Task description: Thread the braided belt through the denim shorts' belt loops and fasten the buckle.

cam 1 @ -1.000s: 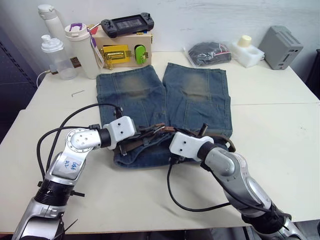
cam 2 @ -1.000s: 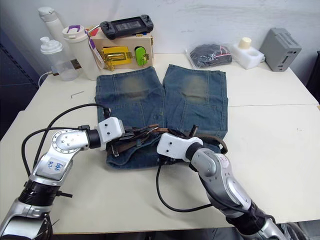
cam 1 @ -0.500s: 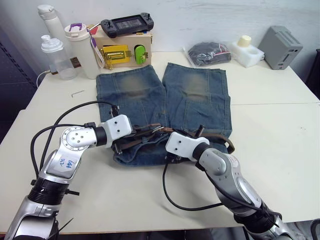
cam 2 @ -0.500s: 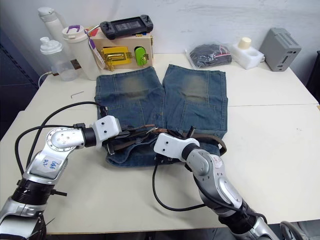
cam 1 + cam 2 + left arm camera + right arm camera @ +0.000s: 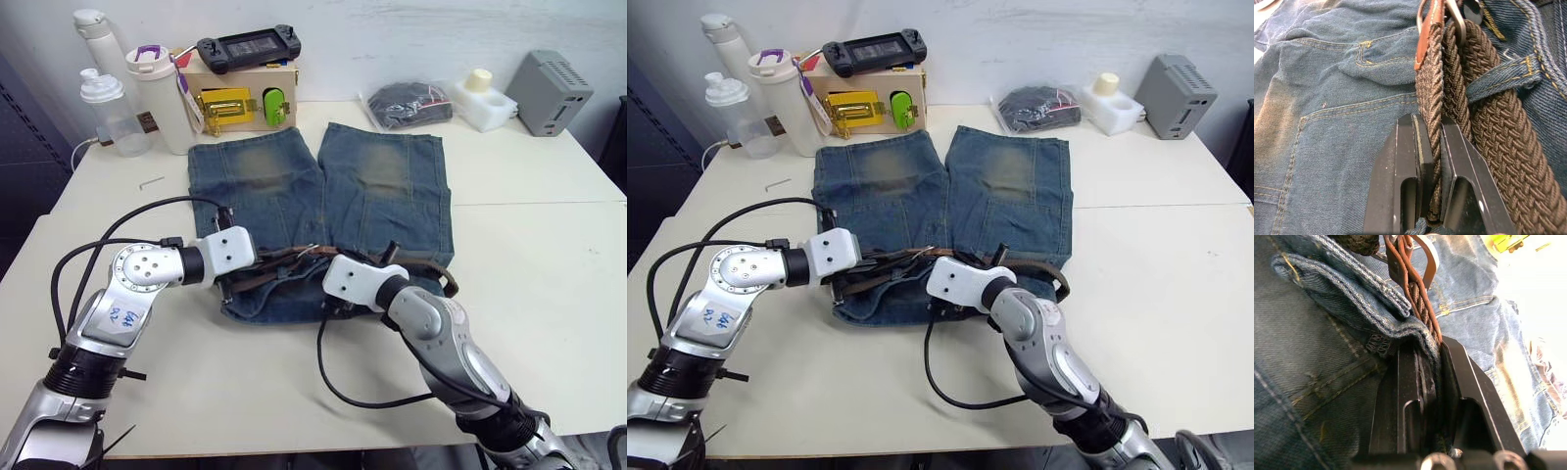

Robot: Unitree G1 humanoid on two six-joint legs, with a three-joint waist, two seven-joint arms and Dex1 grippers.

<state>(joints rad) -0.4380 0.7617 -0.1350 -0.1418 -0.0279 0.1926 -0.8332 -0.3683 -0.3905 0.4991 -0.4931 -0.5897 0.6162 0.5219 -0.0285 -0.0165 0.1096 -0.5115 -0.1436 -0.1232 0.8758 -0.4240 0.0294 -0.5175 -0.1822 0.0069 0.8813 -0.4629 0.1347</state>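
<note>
Nearest, both arms reach in over the pale surface (image 5: 294, 382) to the waistband of the denim shorts (image 5: 392, 186). The left gripper (image 5: 1431, 147) is closed on an edge-on strand of the braided belt (image 5: 1498, 142). The right gripper (image 5: 1431, 367) is clamped on a fold of waistband denim with the belt edge caught in it.

Over the last second both grippers have slid a little to the left along the waistband, the belt moving with them. I judge threading is done, fastening under way.

Just beyond the left gripper's tips, the coarse woven brown belt passes under one of the belt loops (image 5: 1498, 81), a narrow stitched denim strip. Past that lies the buckle (image 5: 1457, 24), smooth rounded silver metal, joined by a tan leather tab. Farther off, the faded legs spread flat.
</note>
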